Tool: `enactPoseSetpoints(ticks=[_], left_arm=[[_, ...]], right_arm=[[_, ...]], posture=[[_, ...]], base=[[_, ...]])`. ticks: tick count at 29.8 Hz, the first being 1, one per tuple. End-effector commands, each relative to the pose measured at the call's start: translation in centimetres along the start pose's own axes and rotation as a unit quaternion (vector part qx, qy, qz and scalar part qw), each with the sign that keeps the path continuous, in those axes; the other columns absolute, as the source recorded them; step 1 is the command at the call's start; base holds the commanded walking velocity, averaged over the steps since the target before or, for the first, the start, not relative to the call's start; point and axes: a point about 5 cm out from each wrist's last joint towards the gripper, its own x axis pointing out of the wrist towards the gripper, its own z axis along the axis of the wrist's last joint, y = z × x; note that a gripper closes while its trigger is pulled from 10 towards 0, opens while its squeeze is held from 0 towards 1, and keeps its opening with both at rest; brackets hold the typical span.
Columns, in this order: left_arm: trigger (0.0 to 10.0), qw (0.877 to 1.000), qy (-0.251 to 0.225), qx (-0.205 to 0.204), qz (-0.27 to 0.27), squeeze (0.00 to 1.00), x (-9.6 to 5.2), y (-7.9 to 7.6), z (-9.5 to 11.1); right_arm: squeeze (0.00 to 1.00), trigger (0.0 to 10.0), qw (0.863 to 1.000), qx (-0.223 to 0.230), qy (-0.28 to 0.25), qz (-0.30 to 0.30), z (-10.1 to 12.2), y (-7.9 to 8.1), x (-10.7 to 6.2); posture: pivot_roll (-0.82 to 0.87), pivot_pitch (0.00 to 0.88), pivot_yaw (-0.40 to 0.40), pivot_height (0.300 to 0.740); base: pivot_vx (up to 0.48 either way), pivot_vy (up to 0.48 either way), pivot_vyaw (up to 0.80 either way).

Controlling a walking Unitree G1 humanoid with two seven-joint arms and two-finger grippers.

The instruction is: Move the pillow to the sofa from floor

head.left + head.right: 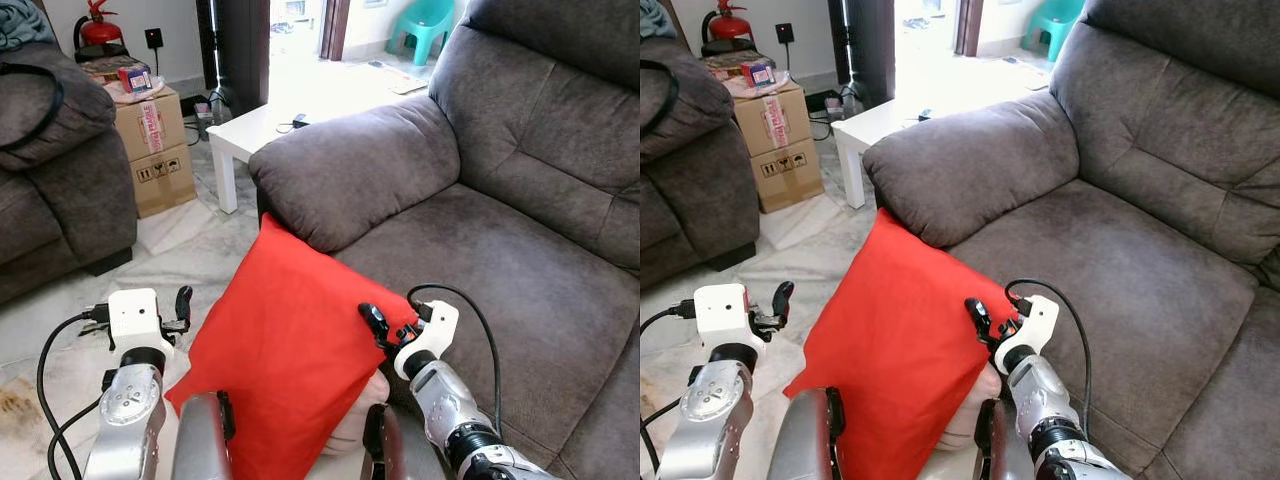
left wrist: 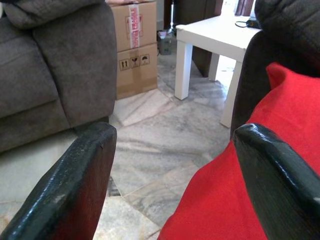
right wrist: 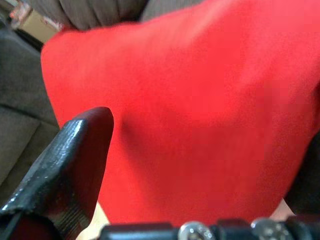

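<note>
A red pillow [image 1: 285, 350] stands on edge, its top corner leaning against the grey sofa's armrest [image 1: 350, 165] and its lower part down between my two arms. My left gripper [image 2: 175, 165] is open beside the pillow's left edge; the red cloth is clear of its black fingers [image 2: 280, 185]. On the pillow's right edge, by the sofa seat [image 1: 510, 290], my right gripper [image 1: 383, 325] is open with one finger [image 3: 75, 165] pressed at the cloth. A pale beige patch [image 1: 352, 418] shows under the pillow's lower edge.
A white low table [image 1: 255, 130] stands behind the armrest. Stacked cardboard boxes [image 1: 152, 150] sit at the left, next to a second grey sofa [image 1: 55, 190]. Marble floor [image 1: 190, 250] lies between them. A teal chair [image 1: 425, 22] stands to the right of the doorway.
</note>
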Motion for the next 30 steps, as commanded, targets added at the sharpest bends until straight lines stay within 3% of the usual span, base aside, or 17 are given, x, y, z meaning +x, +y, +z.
enactPoseSetpoints(ticks=[1,2,3,4,12,21,30], left_arm=[[10.0,1.0,-0.003,-0.004,0.007,0.0,-0.3,0.3,0.3],[10.0,1.0,-0.003,-0.004,0.007,0.0,-0.4,0.3,0.3],[10.0,1.0,-0.002,-0.004,0.009,0.0,-0.5,0.4,0.4],[10.0,1.0,-0.002,-0.004,0.01,0.0,-0.5,0.5,0.4],[10.0,1.0,-0.001,-0.007,0.016,0.0,-0.8,0.5,0.6],[10.0,1.0,-0.005,-0.01,0.022,0.0,-0.9,0.6,1.0],[10.0,1.0,-0.006,-0.013,0.024,0.0,-0.8,0.7,1.1]], right_arm=[[0.0,10.0,1.0,0.0,0.007,-0.006,-0.1,-0.2,-0.1],[0.0,10.0,1.0,0.0,0.009,-0.006,-0.3,-0.2,-0.1],[0.0,4.6,1.0,0.003,0.012,-0.005,-0.5,-0.2,-0.1],[0.0,0.0,1.0,0.006,0.013,-0.005,-0.7,-0.2,-0.2],[0.0,0.0,1.0,0.024,0.007,-0.006,-0.7,-0.2,-0.2],[0.0,0.0,0.997,0.063,-0.026,0.033,-0.1,0.7,0.2],[0.0,0.0,0.993,0.092,-0.021,0.067,-0.4,1.2,0.2]], posture=[[0.17,0.054,-0.144,0.517],[0.17,0.056,-0.145,0.517],[0.17,0.062,-0.145,0.517],[0.17,0.066,-0.146,0.517],[0.18,0.082,-0.157,0.517],[0.18,0.087,-0.165,0.517],[0.19,0.087,-0.167,0.517]], base=[[0.0,0.0,0.0],[0.0,0.0,0.0],[0.0,0.0,0.0],[0.0,0.0,0.0],[0.0,0.0,0.0],[0.0,0.0,0.0],[0.0,0.0,0.0]])
